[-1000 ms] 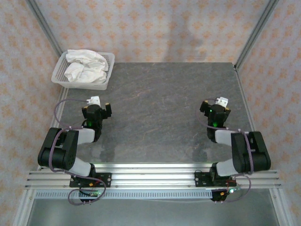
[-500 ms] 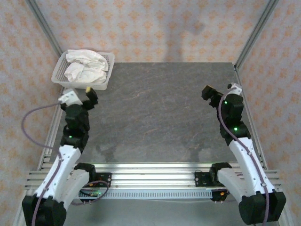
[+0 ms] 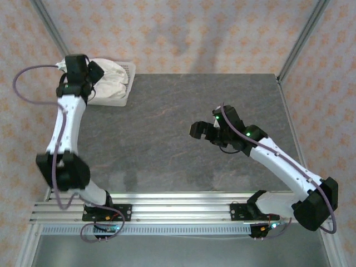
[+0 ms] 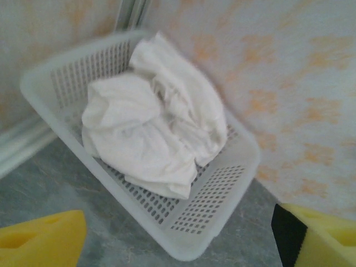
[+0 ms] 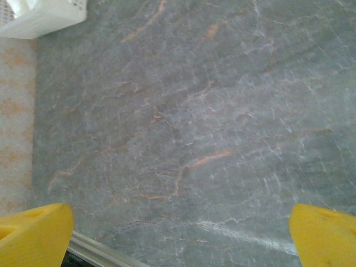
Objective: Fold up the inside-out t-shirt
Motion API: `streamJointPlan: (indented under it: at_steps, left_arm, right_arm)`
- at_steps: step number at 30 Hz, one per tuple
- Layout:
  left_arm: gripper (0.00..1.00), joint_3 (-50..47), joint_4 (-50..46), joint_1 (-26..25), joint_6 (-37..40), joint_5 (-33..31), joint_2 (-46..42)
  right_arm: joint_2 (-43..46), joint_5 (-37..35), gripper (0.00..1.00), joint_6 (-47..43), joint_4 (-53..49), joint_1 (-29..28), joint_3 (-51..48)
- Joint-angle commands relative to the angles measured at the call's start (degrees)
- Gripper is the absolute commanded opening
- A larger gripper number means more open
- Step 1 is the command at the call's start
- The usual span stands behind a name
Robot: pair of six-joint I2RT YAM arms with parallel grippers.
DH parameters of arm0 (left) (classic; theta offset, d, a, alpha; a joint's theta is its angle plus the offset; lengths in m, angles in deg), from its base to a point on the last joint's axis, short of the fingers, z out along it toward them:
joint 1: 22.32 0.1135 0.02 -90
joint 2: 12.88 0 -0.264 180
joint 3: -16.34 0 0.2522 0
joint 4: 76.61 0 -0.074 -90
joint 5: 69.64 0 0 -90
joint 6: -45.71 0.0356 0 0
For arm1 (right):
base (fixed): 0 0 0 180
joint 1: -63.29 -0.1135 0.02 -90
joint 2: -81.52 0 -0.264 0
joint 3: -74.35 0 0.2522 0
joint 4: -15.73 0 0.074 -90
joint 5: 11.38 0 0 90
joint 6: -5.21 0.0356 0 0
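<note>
Heaped inside the white plastic mesh basket (image 4: 222, 192), at the far left corner of the dark grey veined tabletop (image 3: 178, 128) and close to the orange-patterned wall (image 4: 289, 83): the wrinkled cream-white cloth t-shirt (image 4: 150, 130), bunched in a loose mound (sleeves and collar impossible to sort out), rising above the far rim. Not yet spread out or folded. Hovering at the basket's left side, the left gripper (image 3: 93, 74), arm stretched long toward that corner, with yellow-padded fingers (image 4: 41, 236) spread wide, touching neither cloth nor basket. Out over the middle-right of the tabletop, well apart from the basket, the right gripper (image 3: 201, 130), pointed left; fingers (image 5: 33, 231) likewise held wide apart (yellow pads at either lower corner of the wrist view), bare tabletop between them.
</note>
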Motion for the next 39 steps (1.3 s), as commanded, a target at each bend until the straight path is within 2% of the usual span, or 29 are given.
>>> streamJointPlan:
  at_steps: [1,6,10,13,16,21,22,24,25,26,27,30,32,36,39]
  left_arm:
    - [0.82,15.34,-11.38,1.92,-5.69,10.26,15.11]
    - [0.81,32.91,-12.48,1.94,-5.21,9.90,33.07]
    - [0.93,43.63,-8.42,1.95,-5.04,9.97,44.31]
    - [1.00,44.63,2.16,2.05,-4.11,13.54,48.96]
    - [1.00,44.92,11.17,2.03,-3.21,14.24,52.37]
    - [1.00,52.48,13.08,2.09,-3.78,12.62,59.01]
    - [0.97,53.67,13.49,2.03,-3.96,12.95,60.15]
    - [0.71,53.90,15.51,2.18,-4.00,14.56,61.13]
    - [0.43,53.94,16.42,2.27,-4.07,15.64,61.25]
    - [0.09,53.95,17.01,2.34,-3.90,17.68,61.08]
    - [0.00,53.97,17.01,2.37,-3.88,19.37,60.43]
    - [0.00,53.31,15.87,2.13,-4.15,24.60,55.25]
    - [0.00,49.87,18.34,1.58,-2.88,27.72,48.09]
    - [0.00,39.96,26.01,0.33,-1.81,28.45,31.71]
    - [0.00,45.55,16.21,-2.00,0.22,28.45,24.02]
  right_arm:
    - [0.40,-2.38,0.99,1.79,-3.78,-0.07,1.78]
    - [-4.21,-3.13,0.99,0.55,-4.32,-0.11,3.82]
    - [-9.16,-2.49,0.99,-0.70,-4.22,-0.07,5.72]
    - [-11.43,-5.30,0.99,-1.43,-4.25,-0.15,6.00]
    - [-13.35,-6.97,0.99,-3.72,-3.65,-0.15,6.88]
    - [-17.03,-8.10,0.99,-6.46,-6.06,-0.15,11.29]
    - [-17.42,-8.17,0.99,-6.48,-5.94,-0.15,11.63]
    - [-17.77,-8.10,0.99,-6.42,-5.05,-0.15,11.99]
    - [-17.92,-8.15,0.99,-6.30,-4.57,-0.15,12.10]
    - [-17.89,-8.63,0.99,-6.26,-4.54,-0.15,12.32]
    - [-17.82,-9.08,0.99,-6.19,-4.59,-0.15,12.44]
    - [-16.21,-11.73,0.99,-5.72,-4.63,-0.15,11.98]
    - [-14.00,-14.27,0.99,-5.00,-3.71,-0.13,10.97]
    - [-8.73,-18.60,0.99,-2.13,0.57,-0.08,8.48]
    - [-5.52,-19.90,0.99,-0.70,2.41,-0.07,7.23]
